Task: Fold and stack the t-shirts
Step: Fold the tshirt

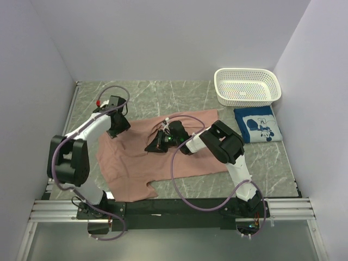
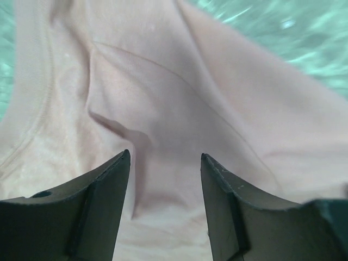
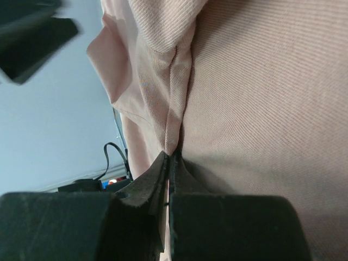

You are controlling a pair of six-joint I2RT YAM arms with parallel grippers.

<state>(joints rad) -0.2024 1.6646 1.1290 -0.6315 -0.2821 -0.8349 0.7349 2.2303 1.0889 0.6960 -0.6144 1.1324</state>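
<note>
The dusty-pink t-shirt (image 1: 163, 163) lies spread and creased on the marble table, print hidden. My right gripper (image 1: 157, 144) is shut on a pinched fold of it near the shirt's middle; the wrist view shows the cloth (image 3: 261, 81) bunched between the closed jaws. My left gripper (image 1: 117, 128) is open over the shirt's far left corner, its fingers (image 2: 109, 190) just above the pink cloth (image 2: 174, 98), with nothing between them. The blue t-shirt (image 1: 258, 124) with a white cartoon print lies folded at the right.
A white perforated basket (image 1: 247, 86) stands at the back right, just behind the blue shirt. White walls enclose the table on three sides. The arms' bases and cables sit on the rail at the near edge (image 1: 174, 209).
</note>
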